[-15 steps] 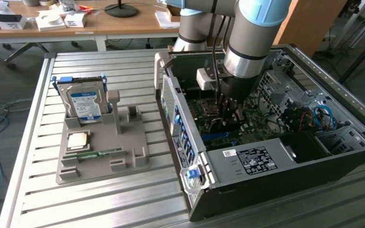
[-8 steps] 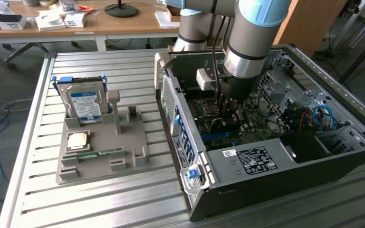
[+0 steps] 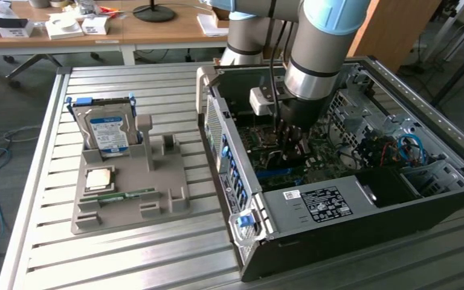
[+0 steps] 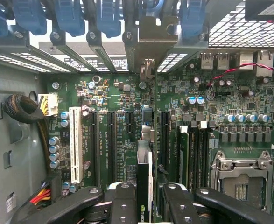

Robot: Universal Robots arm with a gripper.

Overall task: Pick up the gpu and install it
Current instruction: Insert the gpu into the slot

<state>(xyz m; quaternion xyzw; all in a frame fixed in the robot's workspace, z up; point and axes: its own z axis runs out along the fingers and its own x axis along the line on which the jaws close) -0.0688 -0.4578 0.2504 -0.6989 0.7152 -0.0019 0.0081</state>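
The gpu (image 4: 144, 172) stands edge-on between my two black fingers (image 4: 122, 205), a logo showing on its dark edge. Its silver bracket (image 4: 148, 42) reaches the case's rear slot openings. My gripper (image 4: 144, 207) is shut on the card, which runs along a slot of the green motherboard (image 4: 118, 98); whether it sits fully in the slot I cannot tell. In the exterior view, my gripper (image 3: 292, 130) is down inside the open computer case (image 3: 337, 205), and the arm hides most of the card.
A grey holder tray (image 3: 135, 199) at the exterior view's left carries a silver hard drive (image 3: 107, 133), a processor chip (image 3: 101, 178) and a green memory stick (image 3: 123, 196). Around the card are a white slot (image 4: 75, 144), memory slots and the processor socket (image 4: 242, 179).
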